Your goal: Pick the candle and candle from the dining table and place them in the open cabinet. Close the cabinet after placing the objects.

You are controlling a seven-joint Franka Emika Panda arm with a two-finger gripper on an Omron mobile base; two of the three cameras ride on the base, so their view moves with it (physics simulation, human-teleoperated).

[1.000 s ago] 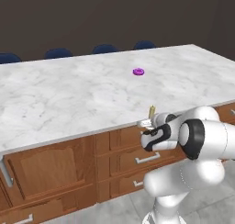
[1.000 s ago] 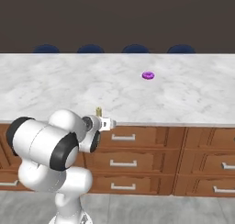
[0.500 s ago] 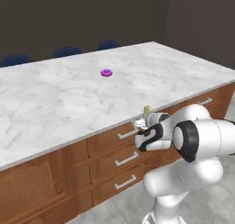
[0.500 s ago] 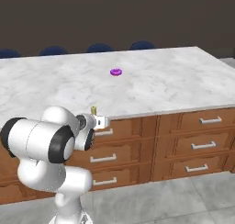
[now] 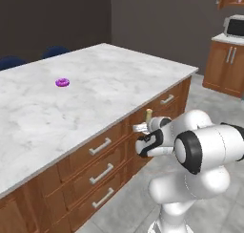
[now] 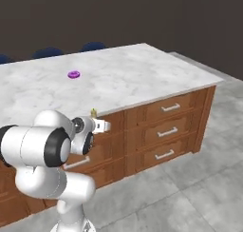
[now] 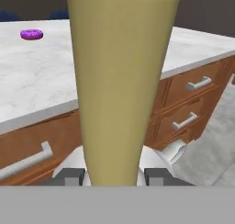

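- Marble-topped dining table [image 5: 95,84] on a reddish-brown drawer base stands before dark walls; blue chair backs [image 6: 47,52] line its far edge.
- Small purple ring [image 5: 62,82] lies on the top, well in from the edges.
- Gripper [image 5: 143,128] hangs off the table's near edge, beside the drawer fronts.
- Its fingers [image 7: 158,176] are clamped on the slim yellow candle [image 7: 121,81], upright.
- Microwave [image 5: 234,26] sits on a far counter.

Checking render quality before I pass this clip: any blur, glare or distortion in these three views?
Left base view: soft, flat light, no glare on the dining table. Right base view: equally soft, dark backdrop. Hand view: the candle, clamped in the gripper, looms huge and smeared from closeness; purple ring stays readable.
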